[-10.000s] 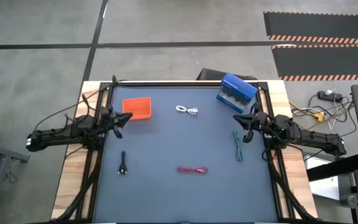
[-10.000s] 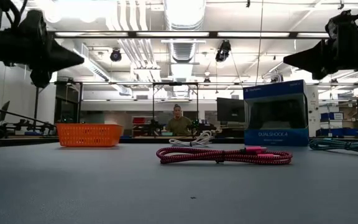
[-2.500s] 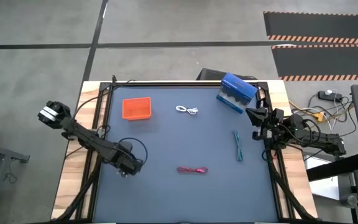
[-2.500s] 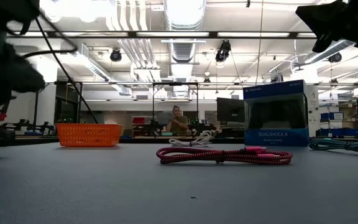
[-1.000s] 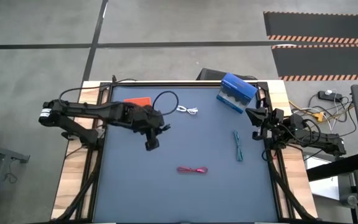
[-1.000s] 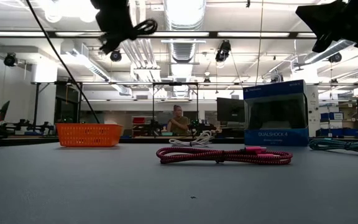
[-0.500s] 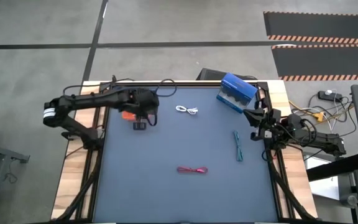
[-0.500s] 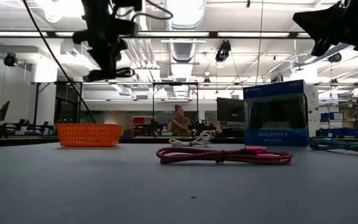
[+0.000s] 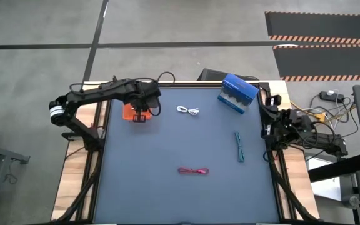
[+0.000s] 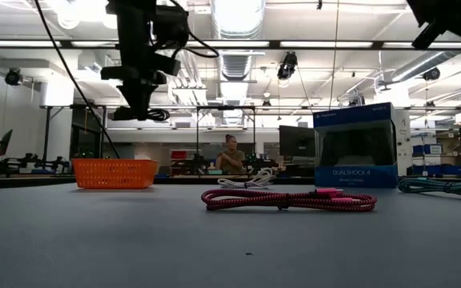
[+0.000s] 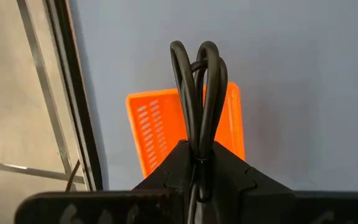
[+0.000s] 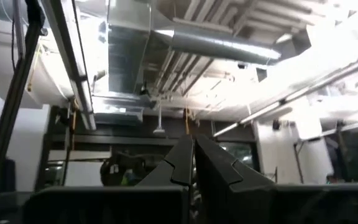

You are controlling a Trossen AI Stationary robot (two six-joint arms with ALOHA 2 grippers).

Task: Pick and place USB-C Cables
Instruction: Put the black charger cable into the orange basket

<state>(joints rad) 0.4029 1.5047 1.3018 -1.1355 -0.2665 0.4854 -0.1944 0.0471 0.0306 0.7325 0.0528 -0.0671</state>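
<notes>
My left gripper is shut on the black USB-C cable and hovers over the orange tray at the table's far left. In the low view the gripper is high above the tray. The white cable lies far centre. The teal cable lies to the right, and the red-pink cable lies near centre. My right gripper is shut on nothing. It points up at the ceiling by the table's right edge. My left gripper pinches the bundled black cable between its two fingers from above, pointing down. The fingers close on one end of the bundle. The looped strands stick out past the fingertips. The cable is lifted clear, above the orange tray.
A blue box stands at the far right corner and is tall in the low view. A black frame rail runs round the table. Bare mat lies between the cables. A person sits far behind the table.
My left gripper, carrying the black cable, has moved from beside the orange tray to above it. My right gripper has tipped upward, and it now shows only at the top corner of the low view.
</notes>
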